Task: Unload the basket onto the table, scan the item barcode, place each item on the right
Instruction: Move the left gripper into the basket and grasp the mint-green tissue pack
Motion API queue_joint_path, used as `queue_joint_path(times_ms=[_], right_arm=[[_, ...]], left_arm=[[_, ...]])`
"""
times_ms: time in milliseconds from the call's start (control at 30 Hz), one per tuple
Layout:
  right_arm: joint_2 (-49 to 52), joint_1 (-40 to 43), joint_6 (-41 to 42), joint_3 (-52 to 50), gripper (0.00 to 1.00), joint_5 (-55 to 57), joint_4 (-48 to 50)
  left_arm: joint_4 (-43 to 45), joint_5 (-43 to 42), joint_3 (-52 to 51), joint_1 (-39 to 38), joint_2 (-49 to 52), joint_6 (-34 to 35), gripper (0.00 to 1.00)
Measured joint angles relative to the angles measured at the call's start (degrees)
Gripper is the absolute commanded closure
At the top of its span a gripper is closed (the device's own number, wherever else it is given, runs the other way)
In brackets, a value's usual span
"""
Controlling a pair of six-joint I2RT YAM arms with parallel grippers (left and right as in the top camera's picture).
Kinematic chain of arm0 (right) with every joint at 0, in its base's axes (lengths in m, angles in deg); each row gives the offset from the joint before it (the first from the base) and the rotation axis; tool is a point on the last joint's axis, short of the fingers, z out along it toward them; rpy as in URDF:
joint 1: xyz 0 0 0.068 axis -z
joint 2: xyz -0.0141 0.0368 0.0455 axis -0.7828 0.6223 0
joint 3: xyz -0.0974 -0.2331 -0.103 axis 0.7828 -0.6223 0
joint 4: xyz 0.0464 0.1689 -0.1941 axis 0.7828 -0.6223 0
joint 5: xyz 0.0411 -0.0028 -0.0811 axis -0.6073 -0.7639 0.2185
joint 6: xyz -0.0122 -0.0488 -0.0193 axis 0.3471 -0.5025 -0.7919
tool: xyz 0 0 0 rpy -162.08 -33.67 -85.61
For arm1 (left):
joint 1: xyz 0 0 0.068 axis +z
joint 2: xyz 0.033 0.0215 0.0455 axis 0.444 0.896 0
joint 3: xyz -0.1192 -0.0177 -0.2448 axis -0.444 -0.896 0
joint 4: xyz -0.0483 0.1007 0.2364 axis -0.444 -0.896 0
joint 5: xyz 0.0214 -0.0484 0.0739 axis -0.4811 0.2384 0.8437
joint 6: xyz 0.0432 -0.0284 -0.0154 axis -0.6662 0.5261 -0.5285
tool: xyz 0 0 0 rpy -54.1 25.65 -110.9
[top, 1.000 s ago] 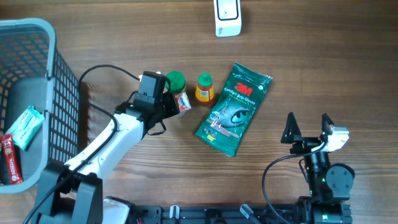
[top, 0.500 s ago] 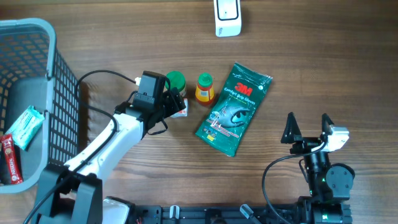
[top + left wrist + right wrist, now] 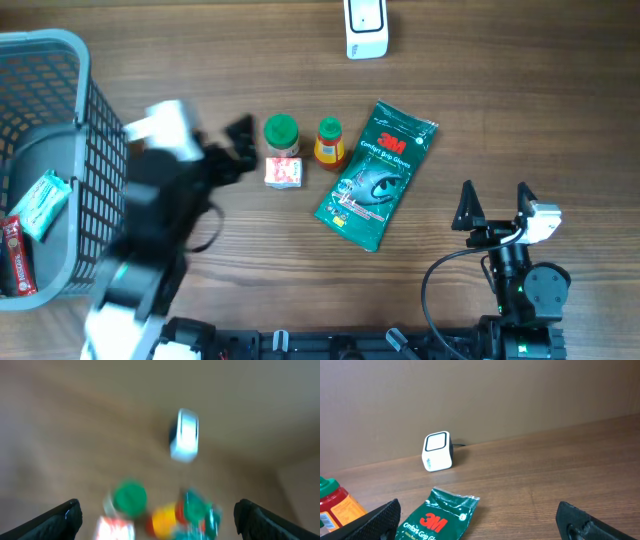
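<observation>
Your inventory, operator: one brown wood-grain surface (image 3: 520, 100), backed by a plain brown wall (image 3: 520, 390) in the right wrist view. Item to scan: one small red-and-white box (image 3: 283, 172), lying free on the surface left of centre, on the near side of one green-lidded jar (image 3: 281, 132) and just beside it; you cannot tell whether the two touch. From overhead the box shows a nearly square outline, so neither its long axis nor the way it points can be read, and no barcode can be made out. One white scanner (image 3: 365, 28) stands at the far edge, well apart from the box, its long axis running far to near and its dark-framed window turned toward the near side. One orange bottle (image 3: 329, 142) with a green cap stands right of the jar. One green glove packet (image 3: 377, 175) lies flat, its long axis slanting from near-left to far-right. One grey basket (image 3: 100, 140) sits at the left edge, holding two packets: one mint-green (image 3: 42, 203), one red (image 3: 15, 255). Arms: two. The left arm shows blurred overhead, between basket and jar; the left fingers (image 3: 60, 517) stand wide with nothing in them. The right fingers (image 3: 370, 522) stand wide too, holding nothing, near the right of the surface.
</observation>
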Motion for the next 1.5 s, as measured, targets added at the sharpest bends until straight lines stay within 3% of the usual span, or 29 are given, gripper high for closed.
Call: queue_joint_path(times_ms=[133,300,533,667,800,1167,1267,1300,1500], right_arm=[[0.0,0.0,0.0,0.0,0.0,0.0,0.0],[0.0,0.0,0.0,0.0,0.0,0.0,0.0],[0.0,0.0,0.0,0.0,0.0,0.0,0.0],[0.0,0.0,0.0,0.0,0.0,0.0,0.0],[0.0,0.0,0.0,0.0,0.01,0.0,0.0],[0.0,0.0,0.0,0.0,0.01,0.0,0.0],[0.0,0.0,0.0,0.0,0.0,0.0,0.0],[0.0,0.0,0.0,0.0,0.0,0.0,0.0],[0.0,0.0,0.0,0.0,0.0,0.0,0.0]], left_arm=[[0.1,7.8,3.7,8.1,-7.8,-1.2,0.0],[-1.8,11.8,9.6,20.1,-6.9,-2.0,0.0],[-16.7,11.0,25.3,38.2,7.3,2.4,0.0],[-23.7,6.0,34.3,47.5,17.8,6.9,0.0],[-25.2,-1.2,37.2,54.7,27.6,11.6,0.0],[-38.5,-6.4,37.2,57.5,45.8,16.1,0.0],[-41.8,-4.2,37.2,57.5,48.8,21.8,0.0],[-42.5,-2.0,37.2,57.5,50.0,26.5,0.0],[-41.5,3.8,37.2,57.5,52.5,40.2,0.03]])
